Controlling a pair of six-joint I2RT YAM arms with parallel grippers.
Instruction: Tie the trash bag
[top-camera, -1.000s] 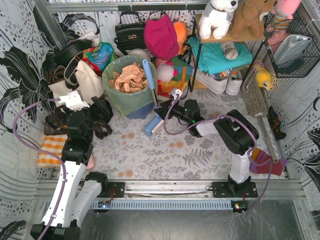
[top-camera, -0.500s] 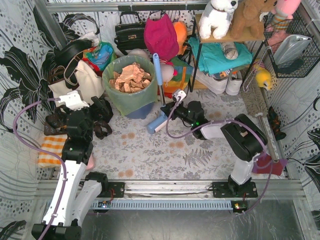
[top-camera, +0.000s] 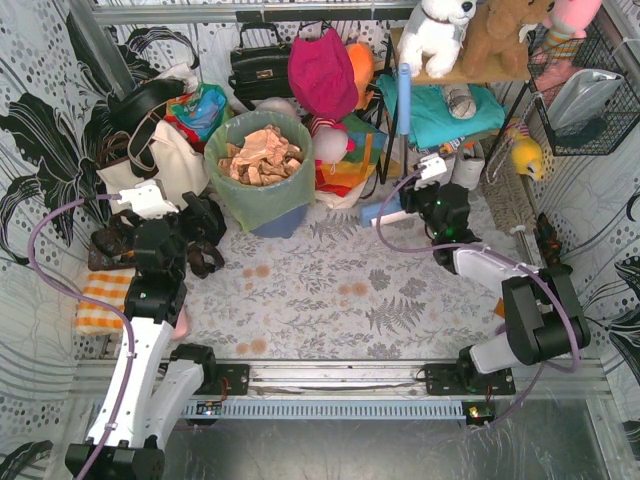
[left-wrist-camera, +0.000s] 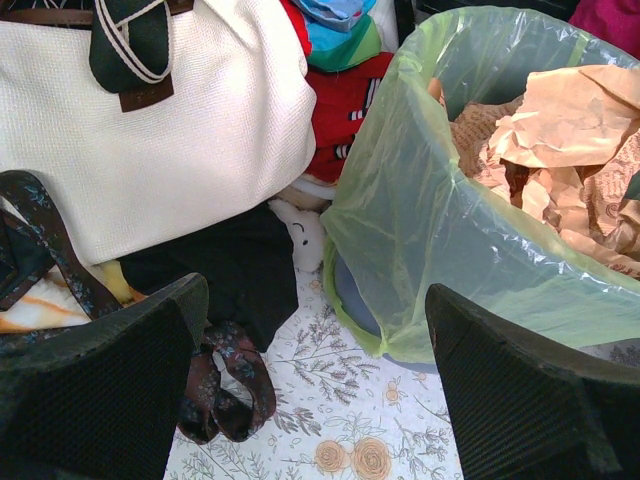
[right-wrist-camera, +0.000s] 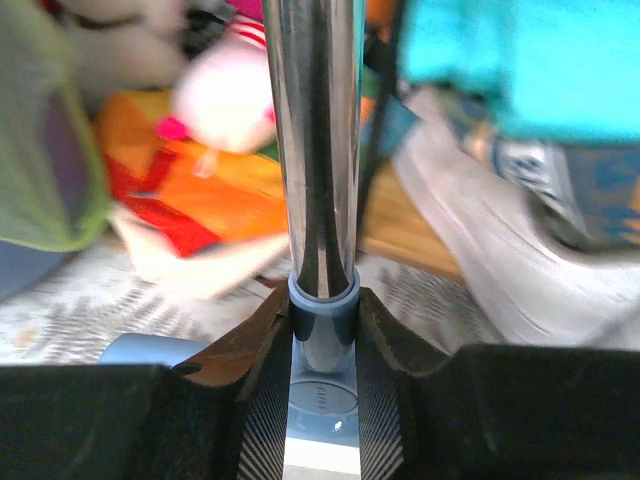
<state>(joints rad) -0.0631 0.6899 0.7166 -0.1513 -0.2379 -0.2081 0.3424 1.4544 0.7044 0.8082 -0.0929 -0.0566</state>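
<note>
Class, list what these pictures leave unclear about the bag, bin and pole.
Bin, left wrist view: almost wholly covered by the trash bag.
Trash bag, left wrist view: right side cut off by the frame edge.
Pole, right wrist view: top cut off by the edge; lower end in view between the right gripper's fingers.
Clutter behind the pole: blurred.

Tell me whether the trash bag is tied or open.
Open. The trash bag is spread wide over the bin, crumpled paper showing at its mouth; no knot.
</note>
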